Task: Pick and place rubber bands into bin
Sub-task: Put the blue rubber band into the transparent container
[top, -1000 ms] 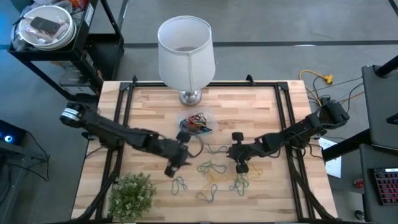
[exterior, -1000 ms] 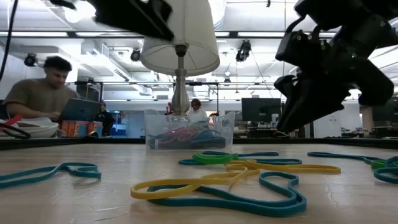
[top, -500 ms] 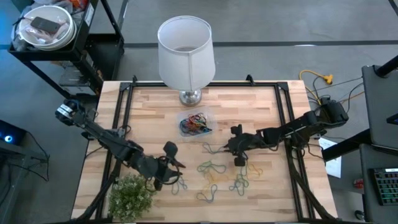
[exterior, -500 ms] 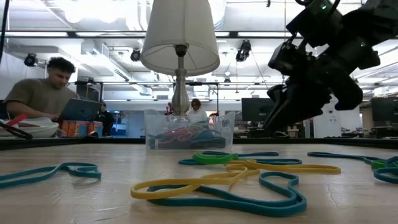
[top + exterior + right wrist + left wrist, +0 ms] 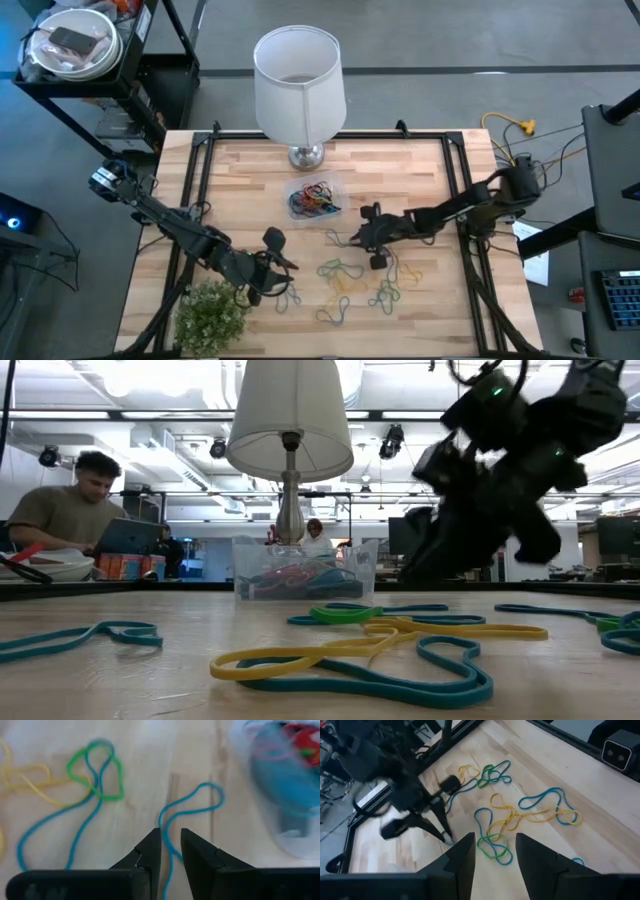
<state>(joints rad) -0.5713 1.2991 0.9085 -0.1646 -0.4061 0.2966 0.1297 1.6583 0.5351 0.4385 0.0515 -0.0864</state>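
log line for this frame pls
left tool: open, empty, near plant | right tool: narrow gap over blue rubber band, grip unclear | bin: holds bands | loose rubber bands on table

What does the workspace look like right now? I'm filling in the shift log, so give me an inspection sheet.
Surface: wooden table, black frame rails along its sides.
Job's things: loose rubber bands in blue, yellow and green lie on the near half; the bin below the lamp already holds a tangle of bands.
Clutter: white lamp at the far edge; small green plant at the near left corner.
Grippers: left pincer open, beside the plant. Right pincer, fingers slightly apart, is right above a blue band near the bin.
Cables: yellow and black leads right of the table.
Surroundings: cart with a bowl far left; person at a laptop behind.
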